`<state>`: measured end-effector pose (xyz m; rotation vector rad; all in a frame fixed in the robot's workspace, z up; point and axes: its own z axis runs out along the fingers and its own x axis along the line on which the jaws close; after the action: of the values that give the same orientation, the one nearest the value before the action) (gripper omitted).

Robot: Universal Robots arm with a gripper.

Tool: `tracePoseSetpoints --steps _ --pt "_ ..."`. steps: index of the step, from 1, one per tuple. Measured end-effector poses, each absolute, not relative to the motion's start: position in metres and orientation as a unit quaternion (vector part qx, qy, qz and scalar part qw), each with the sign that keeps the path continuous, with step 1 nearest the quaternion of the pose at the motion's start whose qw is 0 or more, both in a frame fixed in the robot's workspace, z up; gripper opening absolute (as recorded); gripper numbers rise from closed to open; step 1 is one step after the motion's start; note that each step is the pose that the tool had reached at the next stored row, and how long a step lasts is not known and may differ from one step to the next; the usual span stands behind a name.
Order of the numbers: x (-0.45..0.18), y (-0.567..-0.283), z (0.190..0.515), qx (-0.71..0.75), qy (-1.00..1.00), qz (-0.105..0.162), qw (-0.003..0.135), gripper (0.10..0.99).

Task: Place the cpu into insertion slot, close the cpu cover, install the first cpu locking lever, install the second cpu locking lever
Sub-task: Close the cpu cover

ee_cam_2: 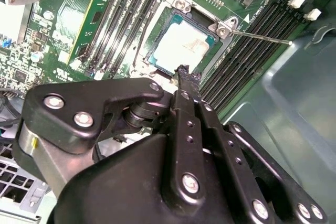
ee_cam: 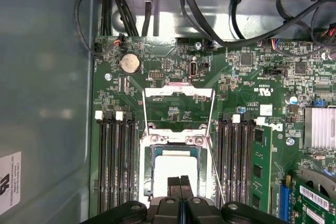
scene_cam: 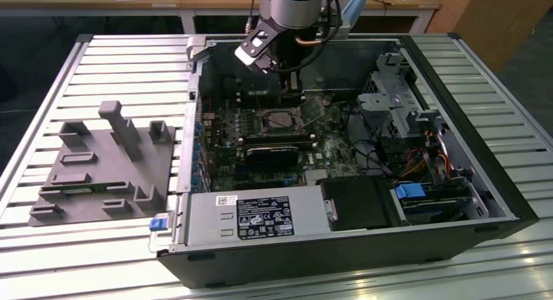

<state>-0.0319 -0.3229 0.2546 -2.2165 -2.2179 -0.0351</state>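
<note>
Closest in the second wrist view, the gripper (ee_cam_2: 184, 74) has its black fingers pressed together, pinching nothing, with their tip at the near edge of the cpu (ee_cam_2: 181, 48). The cpu lies flat in the slot (ee_cam_2: 167, 4), silver top up. A thin lever (ee_cam_2: 257, 36) juts out from one corner of the slot, across the memory slots (ee_cam_2: 121, 14).

In the first wrist view, the gripper (ee_cam: 180, 182) hangs over the cpu (ee_cam: 176, 167), which sits in the slot (ee_cam: 147, 169). The cover (ee_cam: 178, 92) is swung open beyond the slot, and green board shows through its window. A lever (ee_cam: 215, 174) runs along one side of the slot.

In the exterior view, the arm (scene_cam: 289, 8) reaches down into an open case (scene_cam: 346, 261) above the slot (scene_cam: 278, 120). The case lies on a slatted surface (scene_cam: 103, 67), beside a grey fixture (scene_cam: 103, 164).
</note>
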Motion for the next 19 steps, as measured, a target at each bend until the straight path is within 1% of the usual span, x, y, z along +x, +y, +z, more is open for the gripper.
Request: tracePoseSetpoints --steps 19 --pt "-0.013 -0.320 0.255 -0.707 -0.707 -0.011 0.003 0.106"
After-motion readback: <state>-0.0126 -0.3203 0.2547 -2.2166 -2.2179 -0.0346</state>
